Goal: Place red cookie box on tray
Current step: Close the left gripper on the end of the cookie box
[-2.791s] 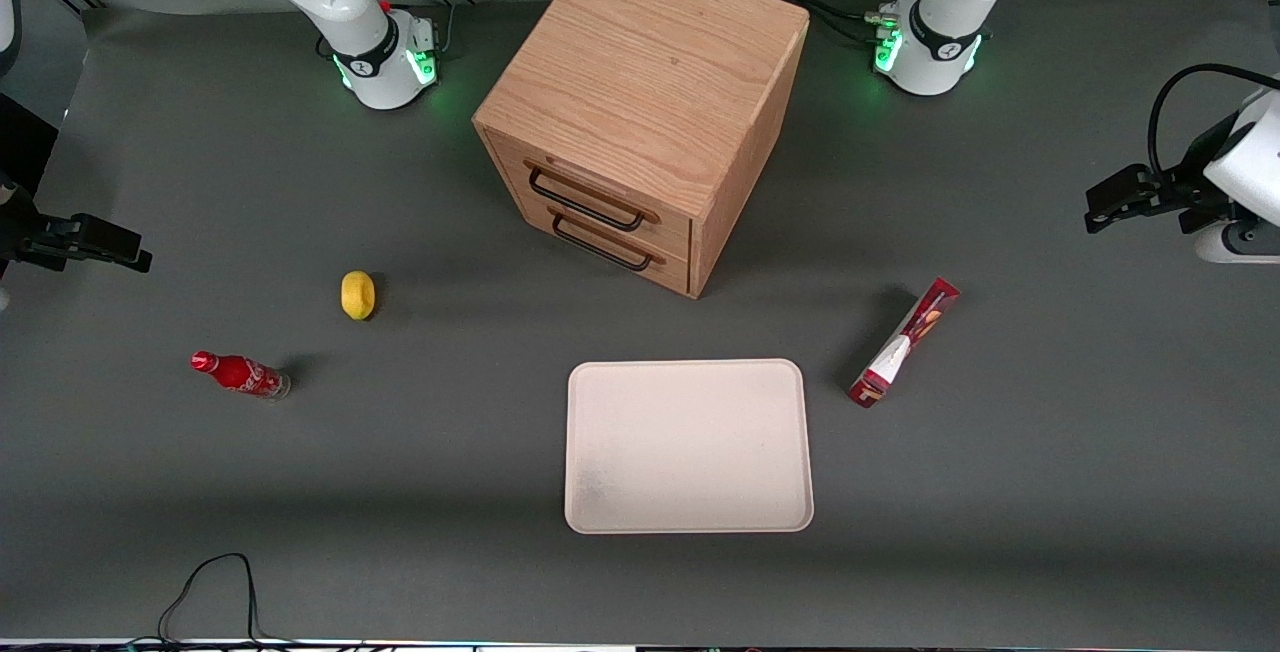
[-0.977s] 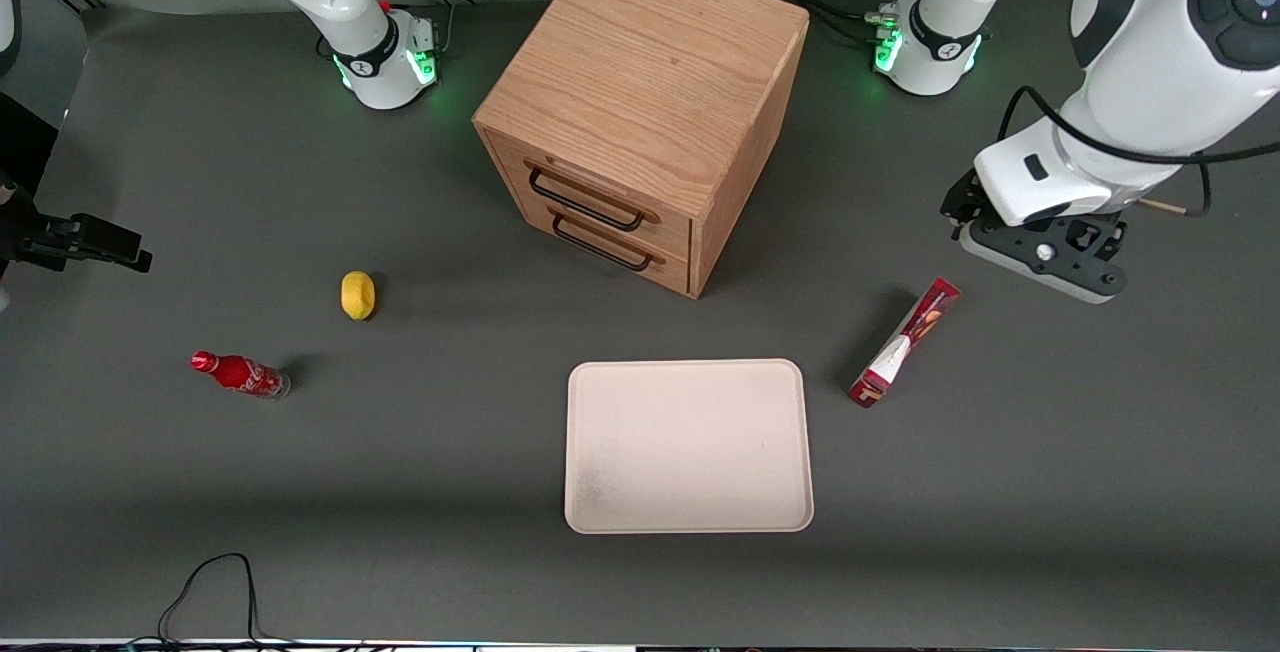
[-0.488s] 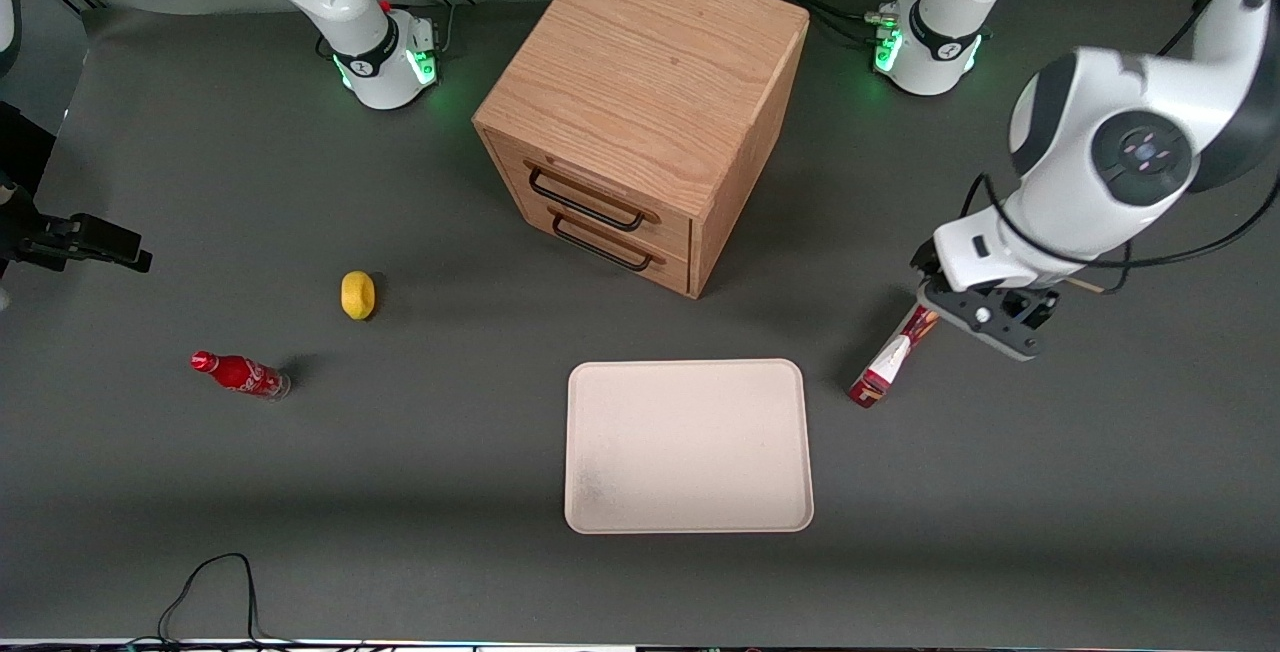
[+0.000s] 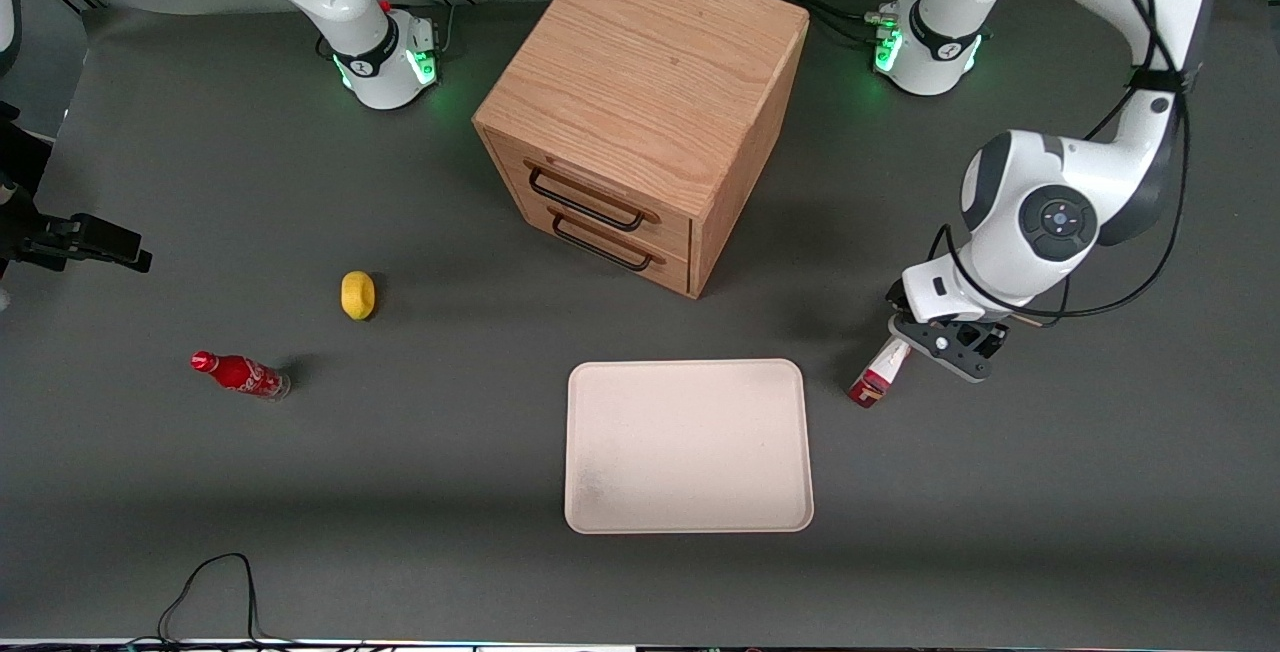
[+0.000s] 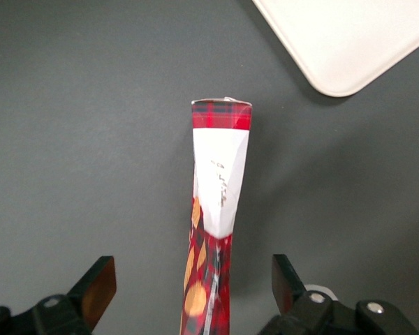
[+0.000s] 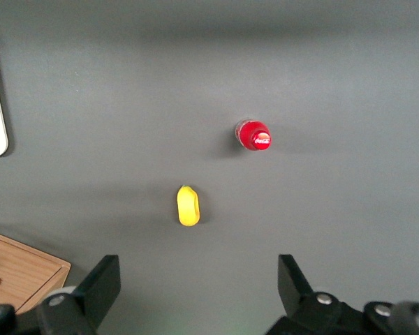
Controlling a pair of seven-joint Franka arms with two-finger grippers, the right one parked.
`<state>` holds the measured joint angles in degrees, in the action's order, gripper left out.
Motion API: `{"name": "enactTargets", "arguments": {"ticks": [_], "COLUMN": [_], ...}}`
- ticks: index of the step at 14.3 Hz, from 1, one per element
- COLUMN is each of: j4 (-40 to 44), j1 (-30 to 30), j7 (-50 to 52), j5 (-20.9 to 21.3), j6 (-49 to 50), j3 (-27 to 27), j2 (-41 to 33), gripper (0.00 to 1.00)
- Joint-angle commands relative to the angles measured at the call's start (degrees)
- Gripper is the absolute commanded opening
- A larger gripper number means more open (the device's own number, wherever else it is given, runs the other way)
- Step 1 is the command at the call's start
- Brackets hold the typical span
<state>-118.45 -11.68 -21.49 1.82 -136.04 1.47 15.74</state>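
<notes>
While the long, narrow red cardboard cookie box lies just beside the flat cream-beige tray, the left gripper is descending over it, jaws spread open, still well above it.

A robotics lab is shown: two white arms are bolted at one long edge of a grey-covered table, their bases lit green, with cables trailing to them. Test props are laid out, among them a wooden drawer cabinet and a cream tray.
</notes>
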Motion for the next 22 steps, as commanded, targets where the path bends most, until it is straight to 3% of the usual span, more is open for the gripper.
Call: {"name": "enactTargets", "arguments": {"ticks": [1, 3, 6, 7, 8, 10, 17, 22], "j4": [-5.8, -5.5, -5.3, -5.2, -5.1, -4.6, -1.9, 21.7], "j1": [-0.1, -0.2, -0.3, -0.4, -0.6, -0.7, -0.4, 0.1], "j7": [-1.3, -1.3, -0.7, -0.3, 0.9, 1.9, 1.5, 1.7], "j5": [-0.8, -0.8, -0.8, -0.8, -0.8, -0.8, -0.8, -0.6], "j6": [-7.2, -8.1, -9.6, -9.6, -9.6, -9.1, -5.3, 30.1], "j3": [0.0, 0.0, 0.0, 0.0, 0.0, 0.0, 0.0, -0.1], "j2": [-0.9, 0.6, 1.8, 1.9, 2.0, 2.4, 1.5, -0.5], "gripper": [0.98, 0.88, 0.85, 0.64, 0.35, 0.0, 0.0, 0.0]}}
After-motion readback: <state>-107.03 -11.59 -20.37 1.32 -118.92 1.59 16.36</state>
